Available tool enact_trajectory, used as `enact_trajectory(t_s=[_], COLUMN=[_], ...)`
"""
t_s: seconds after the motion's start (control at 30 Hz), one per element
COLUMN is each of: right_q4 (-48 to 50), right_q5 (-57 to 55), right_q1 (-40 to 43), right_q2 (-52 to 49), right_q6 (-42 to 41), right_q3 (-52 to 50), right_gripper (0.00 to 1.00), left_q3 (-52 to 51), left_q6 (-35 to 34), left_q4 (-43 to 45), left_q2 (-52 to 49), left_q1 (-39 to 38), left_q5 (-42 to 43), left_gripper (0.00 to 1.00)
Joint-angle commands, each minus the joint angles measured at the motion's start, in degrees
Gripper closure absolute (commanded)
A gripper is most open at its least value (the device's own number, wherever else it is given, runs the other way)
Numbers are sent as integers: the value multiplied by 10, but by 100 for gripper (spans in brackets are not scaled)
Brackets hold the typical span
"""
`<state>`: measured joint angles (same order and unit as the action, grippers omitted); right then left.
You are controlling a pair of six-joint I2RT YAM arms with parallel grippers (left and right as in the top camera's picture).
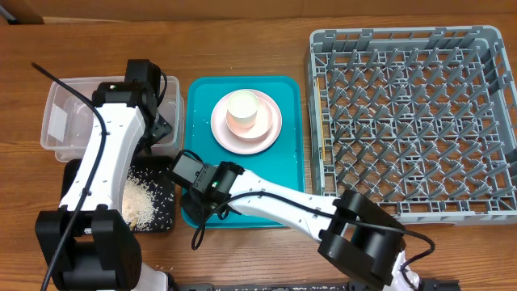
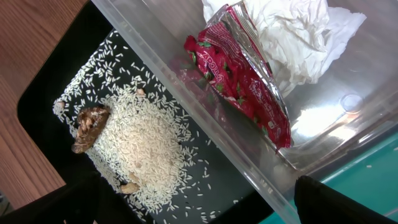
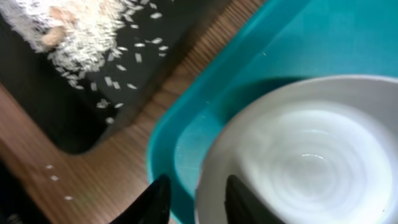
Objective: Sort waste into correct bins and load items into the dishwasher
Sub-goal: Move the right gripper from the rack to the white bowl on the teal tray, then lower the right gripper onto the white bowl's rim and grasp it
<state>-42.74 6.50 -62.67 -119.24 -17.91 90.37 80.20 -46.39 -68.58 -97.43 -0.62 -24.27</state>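
My right gripper [image 3: 199, 202] hangs low over the front left corner of the teal tray [image 3: 273, 56]. Its jaws straddle the rim of the white bowl [image 3: 311, 155], one finger [image 3: 158, 199] outside and one inside, with a strip of teal still showing beside the rim. The arm hides the bowl in the overhead view. My left gripper [image 2: 199, 211] is open and empty above the black tray [image 2: 43, 99], which holds rice [image 2: 140, 140] and brown scraps [image 2: 90, 124]. In the clear tub [image 2: 205, 124] lie the red wrapper [image 2: 242, 81] and the white napkin [image 2: 292, 37].
A pink plate [image 1: 271, 133] with a small cream cup [image 1: 242, 111] on it sits at the back of the teal tray [image 1: 287, 174]. The grey dish rack [image 1: 412, 121] fills the right side. Tub [image 1: 69, 121] and black tray [image 1: 161, 214] lie left.
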Motion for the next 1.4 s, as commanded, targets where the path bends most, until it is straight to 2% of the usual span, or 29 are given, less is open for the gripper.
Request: enact_trajectory(t_s=[0.0,0.27,0.33,0.57,1.23,1.33,1.37], right_q4=[1,-11,-19,-39,-49,-51,-52], right_q5=[-16,-17,-35,-105,-94,-92,-92], right_q1=[-3,-3,-3,3,28,28,28], right_q2=[-6,-6,-6,-6,-6,-6,-6], right_q6=[3,3,3,-32,-49,-49,-49], right_q3=[-3,-3,-3,-3,-3,-3,-3], right_gripper=[73,75,78,79,78,78,82], left_q3=[8,8,8,8,8,8,8], left_q6=[-3,-3,-3,-3,-3,-3,-3], left_q4=[0,0,0,0,0,0,0], left_q2=[-5,-5,-5,-5,-5,-5,-5], left_q1=[2,2,2,2,2,2,2], left_q5=[-12,-12,-12,-12,-12,-12,-12], left_gripper=[0,0,0,0,0,0,0])
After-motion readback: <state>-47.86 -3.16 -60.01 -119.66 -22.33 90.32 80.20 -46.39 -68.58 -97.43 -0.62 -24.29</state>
